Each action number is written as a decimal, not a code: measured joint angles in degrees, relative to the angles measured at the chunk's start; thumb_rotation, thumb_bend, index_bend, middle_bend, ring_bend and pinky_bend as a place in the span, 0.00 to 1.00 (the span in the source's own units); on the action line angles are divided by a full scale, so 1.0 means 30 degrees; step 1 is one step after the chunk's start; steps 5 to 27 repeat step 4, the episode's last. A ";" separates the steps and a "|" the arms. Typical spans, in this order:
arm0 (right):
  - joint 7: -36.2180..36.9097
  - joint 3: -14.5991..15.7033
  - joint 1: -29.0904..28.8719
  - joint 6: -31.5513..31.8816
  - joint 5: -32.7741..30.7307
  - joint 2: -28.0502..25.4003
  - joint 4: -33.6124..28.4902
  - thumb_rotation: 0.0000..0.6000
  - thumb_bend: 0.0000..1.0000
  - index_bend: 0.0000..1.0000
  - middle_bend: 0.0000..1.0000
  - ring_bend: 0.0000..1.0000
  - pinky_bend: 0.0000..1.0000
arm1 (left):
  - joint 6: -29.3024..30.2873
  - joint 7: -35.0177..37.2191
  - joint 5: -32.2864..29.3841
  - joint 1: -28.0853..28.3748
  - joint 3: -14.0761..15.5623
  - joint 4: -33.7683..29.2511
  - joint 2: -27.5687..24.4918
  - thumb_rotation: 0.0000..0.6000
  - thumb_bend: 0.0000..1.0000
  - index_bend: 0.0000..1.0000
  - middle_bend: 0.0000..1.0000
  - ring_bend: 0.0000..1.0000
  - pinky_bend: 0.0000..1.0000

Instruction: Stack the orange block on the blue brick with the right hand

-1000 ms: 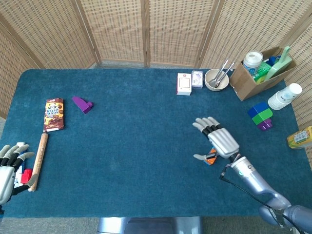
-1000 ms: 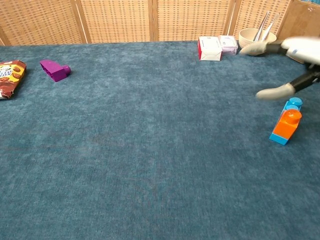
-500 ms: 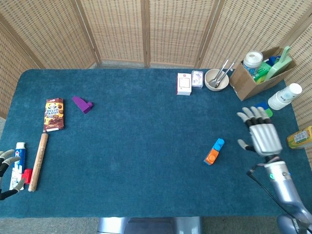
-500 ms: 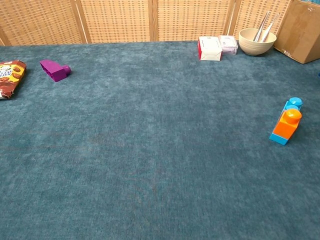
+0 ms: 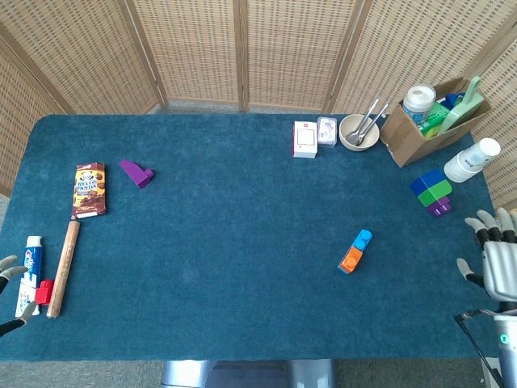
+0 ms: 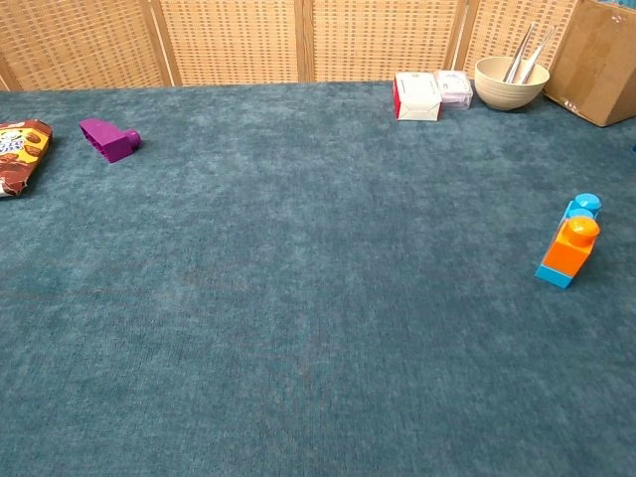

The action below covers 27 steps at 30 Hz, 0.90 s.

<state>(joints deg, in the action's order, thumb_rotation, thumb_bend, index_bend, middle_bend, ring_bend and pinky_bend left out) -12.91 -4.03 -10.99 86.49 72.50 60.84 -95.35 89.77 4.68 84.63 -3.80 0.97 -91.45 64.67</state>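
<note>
Left hand [image 5: 8,295] at lower-left edge of head view, only fingertips showing, grasp unclear. Snack box [image 5: 89,190] at left, label unreadable. Orange block [image 5: 350,259] sits on blue brick [image 5: 361,239], right of centre. Right hand [image 5: 499,260] at lower right, fingers released, spread, empty. Chest view shows neither hand.

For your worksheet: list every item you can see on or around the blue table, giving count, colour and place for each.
orange block: one, orange, on the blue brick
blue brick: one, blue, table right of centre
purple piece: one, purple, far left
snack packet: one, brown, left
wooden stick: one, tan, left edge
bowl: one, cream, far side
cardboard box: one, brown, far right
right hand: grey, right edge, holding nothing
left hand: only fingertips show
</note>
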 measured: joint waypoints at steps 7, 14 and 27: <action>0.0065 0.0193 0.0709 0.0404 0.0060 -0.0099 -0.0266 0.93 0.23 0.25 0.19 0.00 0.00 | -0.0047 0.0149 0.0011 -0.0038 -0.0011 0.0057 -0.0009 1.00 0.33 0.28 0.19 0.14 0.07; 0.0065 0.0193 0.0709 0.0404 0.0060 -0.0099 -0.0266 0.93 0.23 0.25 0.19 0.00 0.00 | -0.0047 0.0149 0.0011 -0.0038 -0.0011 0.0057 -0.0009 1.00 0.33 0.28 0.19 0.14 0.07; 0.0065 0.0193 0.0709 0.0404 0.0060 -0.0099 -0.0266 0.93 0.23 0.25 0.19 0.00 0.00 | -0.0047 0.0149 0.0011 -0.0038 -0.0011 0.0057 -0.0009 1.00 0.33 0.28 0.19 0.14 0.07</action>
